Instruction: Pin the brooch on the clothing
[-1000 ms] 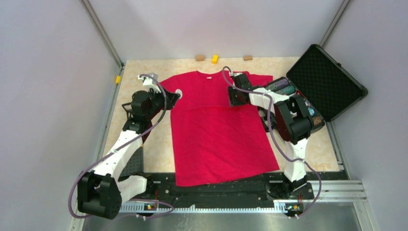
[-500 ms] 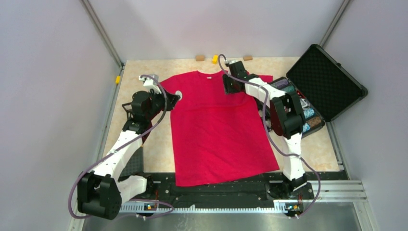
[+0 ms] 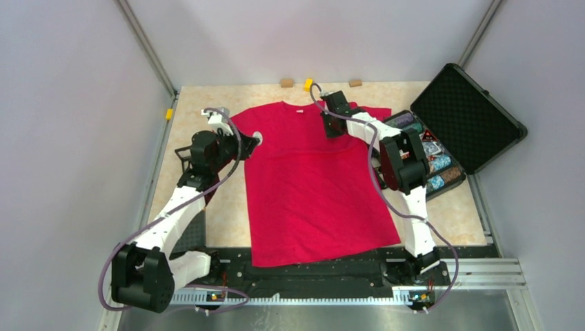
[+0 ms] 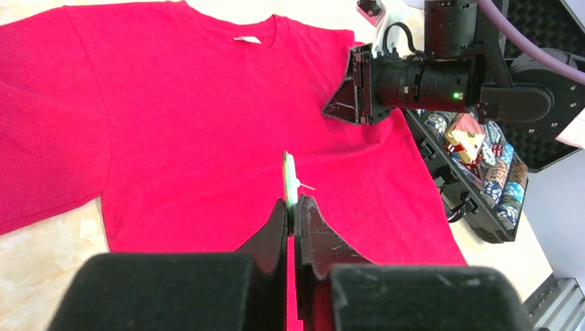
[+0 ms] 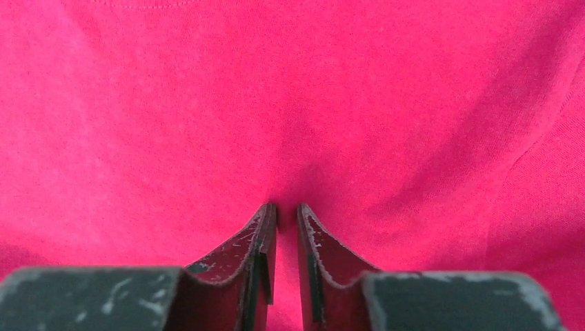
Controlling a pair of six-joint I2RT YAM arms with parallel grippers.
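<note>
Left gripper (image 4: 293, 207): jaws closed on the small round greenish-tan brooch (image 4: 290, 176). The brooch stands on edge above the red short-sleeved fabric T-shirt (image 4: 193, 110), its pin jutting toward the robot's right. Right gripper (image 5: 286, 207), farther off beside the collar: jaws almost together, a pucker of cloth pinched between them. Judgement: that pinch lies ahead and right of the brooch, well apart, so the left arm must close the gap.

The left arm (image 3: 169, 217) and right arm (image 3: 417, 221) share white links, bulky black joint housings and a looping mauve cable (image 4: 524, 33) each, ending in scuffed black wedge fingers (image 5: 324, 255), with a green light (image 4: 455, 95) on the right wrist.
</note>
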